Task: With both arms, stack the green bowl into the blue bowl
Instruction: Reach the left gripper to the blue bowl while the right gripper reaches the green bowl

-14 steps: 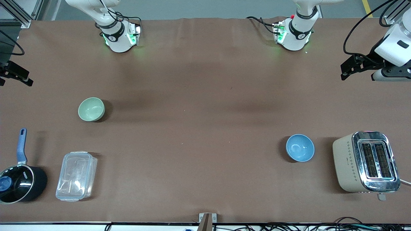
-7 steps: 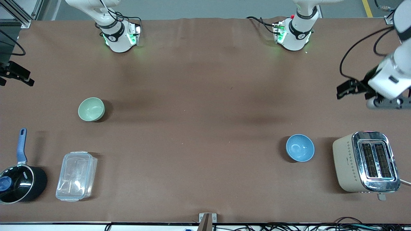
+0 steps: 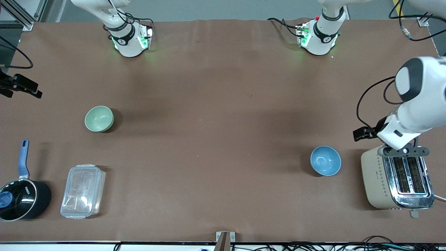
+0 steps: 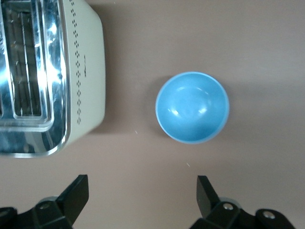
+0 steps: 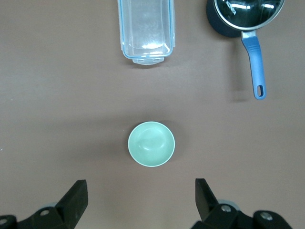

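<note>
The pale green bowl (image 3: pixel 99 118) stands upright and empty toward the right arm's end of the table; the right wrist view shows the green bowl (image 5: pixel 151 143) too. The sky-blue bowl (image 3: pixel 325 160) sits empty beside the toaster toward the left arm's end, and the left wrist view also has the blue bowl (image 4: pixel 192 107). My left gripper (image 3: pixel 364 133) (image 4: pixel 143 195) hangs open over bare table close to the blue bowl and toaster, holding nothing. My right gripper (image 3: pixel 22 87) (image 5: pixel 141 198) hangs open and empty over the table's edge, apart from the green bowl.
A cream and chrome toaster (image 3: pixel 397 176) (image 4: pixel 47 76) stands next to the blue bowl. A clear plastic container (image 3: pixel 83 191) (image 5: pixel 147 31) and a black pot with a blue handle (image 3: pixel 21 197) (image 5: pixel 243 16) lie nearer the front camera than the green bowl.
The left arm has swung from the table's end edge to near the toaster and blue bowl. The right gripper has shifted slightly. Both bowls stay put.
</note>
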`<move>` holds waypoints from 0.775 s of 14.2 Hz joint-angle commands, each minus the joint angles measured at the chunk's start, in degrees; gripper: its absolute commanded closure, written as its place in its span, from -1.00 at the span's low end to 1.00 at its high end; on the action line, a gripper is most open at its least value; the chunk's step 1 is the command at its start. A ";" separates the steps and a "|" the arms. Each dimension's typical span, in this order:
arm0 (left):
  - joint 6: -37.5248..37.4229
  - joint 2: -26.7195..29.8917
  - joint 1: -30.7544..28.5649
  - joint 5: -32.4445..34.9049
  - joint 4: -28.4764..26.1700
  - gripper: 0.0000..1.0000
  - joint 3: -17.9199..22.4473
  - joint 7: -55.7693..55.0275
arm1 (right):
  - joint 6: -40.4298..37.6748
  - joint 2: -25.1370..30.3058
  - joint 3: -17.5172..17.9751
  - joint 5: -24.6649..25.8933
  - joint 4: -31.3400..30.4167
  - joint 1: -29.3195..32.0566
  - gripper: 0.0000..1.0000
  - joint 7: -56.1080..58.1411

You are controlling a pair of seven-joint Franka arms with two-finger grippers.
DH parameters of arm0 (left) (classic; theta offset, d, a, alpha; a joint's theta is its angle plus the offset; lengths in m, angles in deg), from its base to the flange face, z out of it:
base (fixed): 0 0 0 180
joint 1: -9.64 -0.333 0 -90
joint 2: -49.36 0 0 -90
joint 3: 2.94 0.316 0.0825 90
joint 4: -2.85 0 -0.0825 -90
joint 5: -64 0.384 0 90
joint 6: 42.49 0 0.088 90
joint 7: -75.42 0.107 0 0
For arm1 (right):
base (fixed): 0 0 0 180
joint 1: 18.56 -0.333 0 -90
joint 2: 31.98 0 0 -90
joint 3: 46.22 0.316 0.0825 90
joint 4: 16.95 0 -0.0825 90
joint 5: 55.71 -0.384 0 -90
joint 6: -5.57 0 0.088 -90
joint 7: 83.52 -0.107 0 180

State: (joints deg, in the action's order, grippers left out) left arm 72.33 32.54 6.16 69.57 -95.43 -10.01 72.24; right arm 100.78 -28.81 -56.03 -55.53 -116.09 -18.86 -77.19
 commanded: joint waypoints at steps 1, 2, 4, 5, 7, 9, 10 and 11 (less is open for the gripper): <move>6.70 -3.11 -0.64 1.90 -2.53 -1.00 -0.13 0.37 | 4.17 0.61 0.14 -0.18 -5.00 1.71 -0.99 0.78; 8.56 -4.87 -0.82 1.90 -2.80 -1.00 -0.13 0.28 | 6.45 0.61 0.14 -0.18 -7.10 2.58 -0.99 0.96; 11.90 -8.30 -1.61 1.90 -2.80 -1.00 -0.22 0.19 | 12.15 0.61 0.14 -0.26 -11.92 4.69 -0.98 3.49; 13.13 -9.62 -1.70 1.72 -2.80 -0.96 -0.31 0.10 | 15.58 0.61 0.14 -0.26 -14.82 5.74 -0.98 5.43; 15.24 -11.65 -1.79 1.37 -2.62 -0.81 -0.31 0.10 | 19.90 -0.44 0.14 -0.26 -18.70 6.63 -0.98 7.37; 17.53 -13.23 -1.52 1.28 -2.45 -0.65 -0.40 -0.16 | 20.53 -4.38 0.14 -0.87 -19.42 7.86 -0.98 9.39; 18.85 -14.02 -1.61 1.02 -2.45 -0.60 -0.57 -0.16 | 21.15 -6.32 0.14 -2.36 -19.51 8.30 -0.98 9.49; 19.82 -15.07 -1.70 0.84 -2.36 -0.54 -0.57 -0.16 | 21.93 -7.73 0.14 -3.76 -19.95 8.91 -0.98 9.66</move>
State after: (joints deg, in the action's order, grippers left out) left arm 90.42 18.92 4.70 70.34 -98.44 -10.23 72.22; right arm 121.17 -33.57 -56.52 -56.69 -135.64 -11.68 -69.14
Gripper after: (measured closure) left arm 0.198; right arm 0.009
